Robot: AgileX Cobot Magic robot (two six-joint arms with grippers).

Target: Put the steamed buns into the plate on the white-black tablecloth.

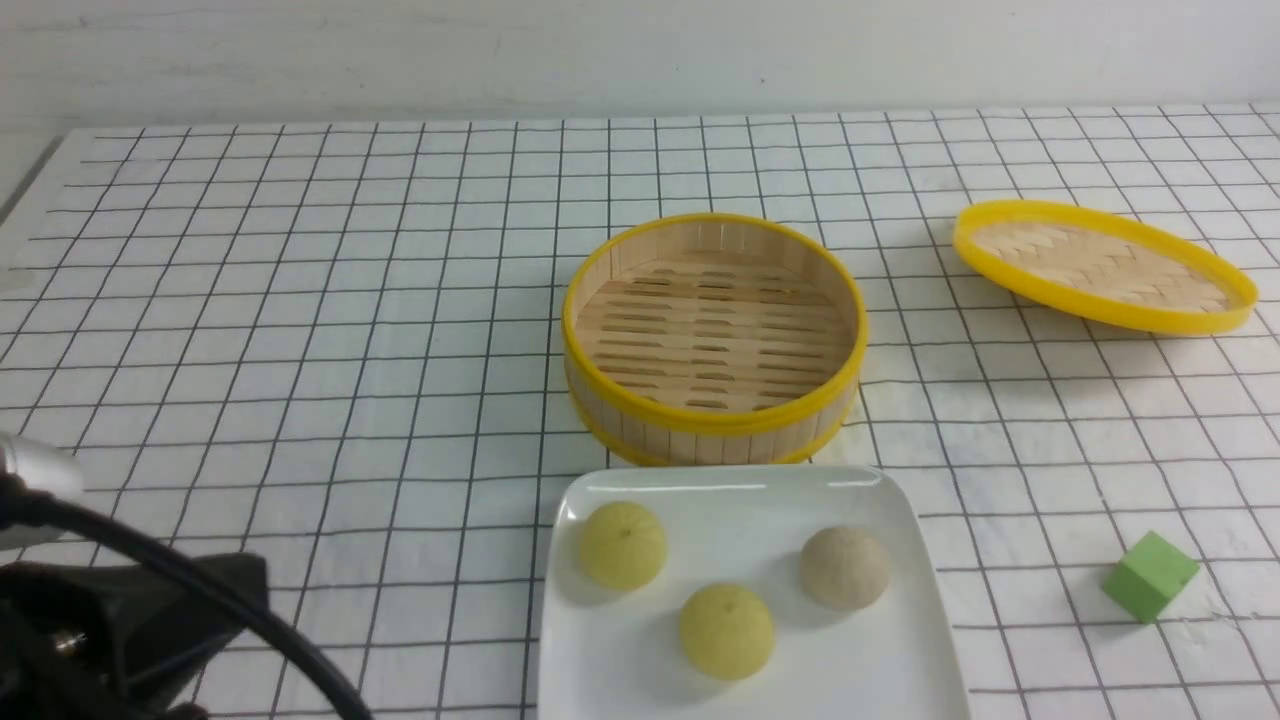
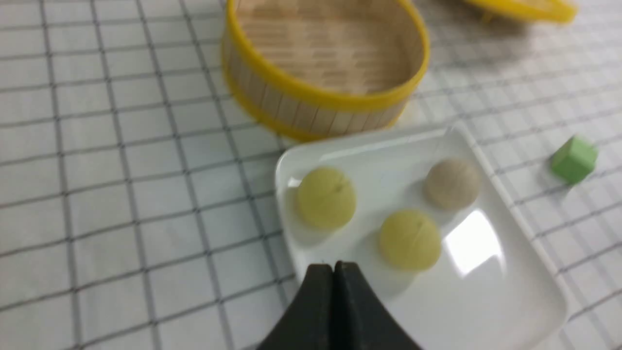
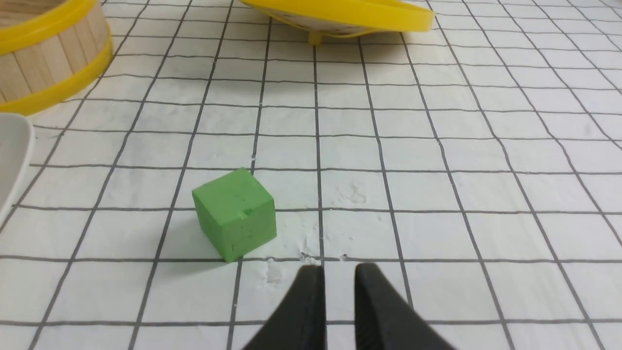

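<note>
Left pincer [image 2: 334, 266] closed tip to tip, nothing between; right pincer [image 3: 337, 268] parted, with bare space between the tips. All three buns down on the white plate [image 1: 640, 690], itself on the white-black tablecloth [image 1: 430, 470]: one yellow bun [image 1: 623, 545] by the far left corner, another yellow bun [image 1: 727, 632] nearer the middle, and the beige-grey bun [image 1: 844, 567] over toward the right rim.

Seen from the front view, all lying to the right of the left arm [image 1: 150, 620] — clearly within easier reach of that arm than of the right one, out of view there and aimed around the green cube [image 3: 234, 214], well apart from the buns. No long axis to line up with on such round domes.

Judging by the layout, no more buns to place; best to draw the left pincer up and leftward, away from the buns — though a swing to the right at this height would pass well above the nearer yellow one.
</note>
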